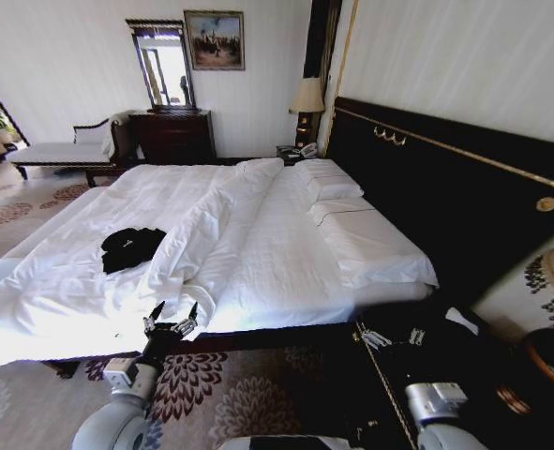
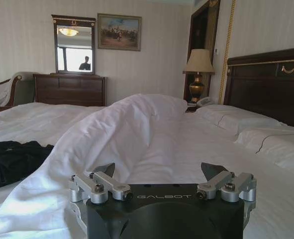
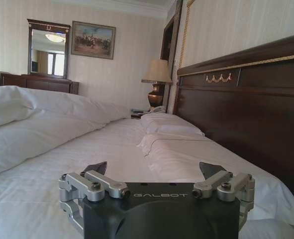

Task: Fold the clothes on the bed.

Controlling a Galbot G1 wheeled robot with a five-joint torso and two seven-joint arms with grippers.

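Clothes (image 1: 131,247) lie crumpled on the bed (image 1: 286,244); my released left claw (image 1: 172,316) should reach further left, past the duvet fold (image 1: 197,239). My right claw (image 3: 156,174) hangs released too.

One T-shirt (image 1: 131,247) — one bed (image 1: 286,253).

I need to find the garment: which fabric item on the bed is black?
The crumpled T-shirt, lying on the bed ahead of the open left gripper. The duvet and pillows are white.
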